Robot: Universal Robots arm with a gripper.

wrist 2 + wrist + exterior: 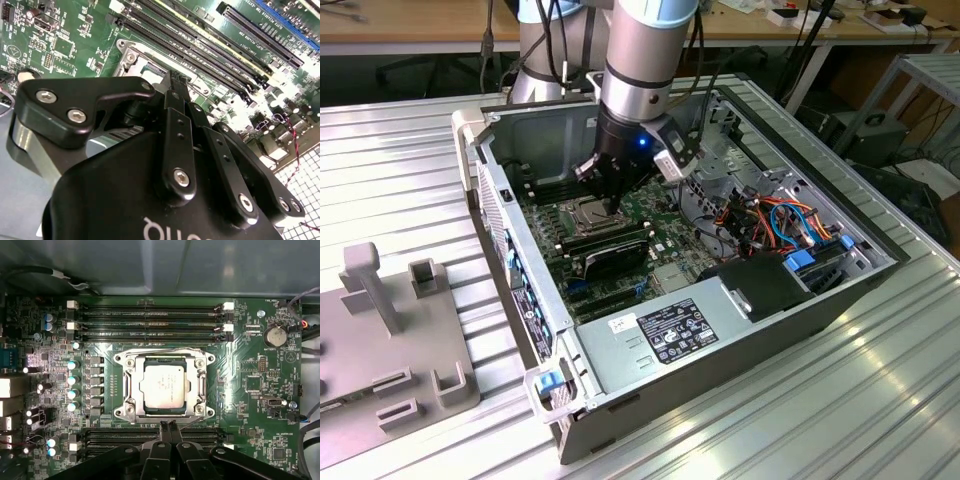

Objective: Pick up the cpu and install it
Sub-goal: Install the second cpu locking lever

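The arm reaches down into an open computer case [720,330] lying on its side on a ribbed metal desk [880,400]; its gripper [168,426] hangs low over the green motherboard [250,375], its 2 black fingers [164,432] pressed together with nothing between them, their tips at the near edge of the metal socket frame [165,417]; in the second wrist view the same closed fingers [177,107] point down at a corner of that frame [131,56].

The cpu [164,385] lies flat in the socket, just beyond the fingertips and not touched by them; its dull grey top faces up, and the frame surrounds it on all sides; whether the frame is latched, I cannot tell.

Past the cpu, farther from the gripper, 4 long black memory slots [150,322] run parallel; more slots [125,437] run close beside the fingers on the near side; a round coin battery [274,335] sits off to one side of the board.

In the exterior view the gripper [610,205] is deep in the case, with a bundle of orange and blue cables [790,225] and a power supply box [690,335] nearby; a grey fixture plate [390,340] rests on the desk outside the case.
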